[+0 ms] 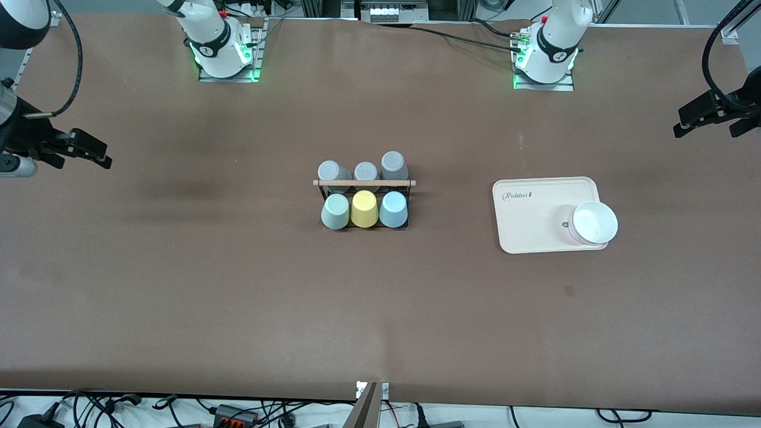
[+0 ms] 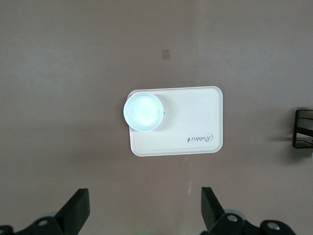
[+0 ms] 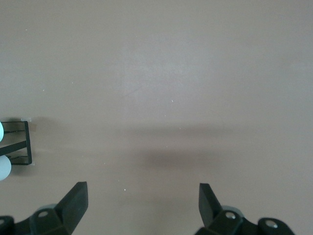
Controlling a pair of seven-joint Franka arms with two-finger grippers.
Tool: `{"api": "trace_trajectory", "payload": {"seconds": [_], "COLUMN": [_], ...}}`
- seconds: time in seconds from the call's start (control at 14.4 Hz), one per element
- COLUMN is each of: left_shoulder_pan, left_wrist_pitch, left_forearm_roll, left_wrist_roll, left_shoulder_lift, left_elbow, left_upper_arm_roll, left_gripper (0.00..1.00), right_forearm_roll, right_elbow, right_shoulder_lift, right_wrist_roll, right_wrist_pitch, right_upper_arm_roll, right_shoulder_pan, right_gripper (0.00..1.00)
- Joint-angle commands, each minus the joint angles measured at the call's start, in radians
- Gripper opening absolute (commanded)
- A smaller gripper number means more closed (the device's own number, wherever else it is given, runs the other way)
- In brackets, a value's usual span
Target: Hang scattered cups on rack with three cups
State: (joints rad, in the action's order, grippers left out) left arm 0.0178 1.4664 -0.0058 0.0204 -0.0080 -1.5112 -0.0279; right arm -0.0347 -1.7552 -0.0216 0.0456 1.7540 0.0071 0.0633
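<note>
The rack, black wire with a wooden rod on top, stands mid-table. Its row nearer the front camera holds a mint green cup, a yellow cup and a light blue cup, all bottom-up. Three grey cups fill the farther row. My left gripper hangs open and empty high over the left arm's end of the table, with the tray in its wrist view. My right gripper hangs open and empty over the right arm's end. Only the rack's end shows in the right wrist view.
A beige tray lies toward the left arm's end of the table, with a white cup on its corner nearer the front camera. Brown tabletop stretches around the rack.
</note>
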Motion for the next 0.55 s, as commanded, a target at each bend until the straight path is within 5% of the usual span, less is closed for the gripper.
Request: {"api": "trace_trajectory", "payload": {"seconds": [0.0,0.48], "left_shoulder_pan": [0.005,0.007], "left_wrist_pitch": [0.011,0.011], "left_forearm_roll": [-0.002,-0.002], "left_wrist_roll": [-0.005,-0.005], "left_shoulder_lift": [-0.012,-0.012], "left_elbow": [-0.009,-0.009], "left_upper_arm_roll": [0.003,0.003], "left_gripper": [1.00,1.00], "right_forearm_roll": [0.009,0.010], "right_elbow": [-0.007,-0.012], "right_shoulder_lift": [-0.027,-0.028], "right_wrist_roll": [0.003,0.005], "right_wrist_pitch": [-0.031,-0.028], "right_upper_arm_roll": [0.019,0.021], "right_shoulder_pan": [0.016,0.012], "right_gripper": [1.00,1.00]}}
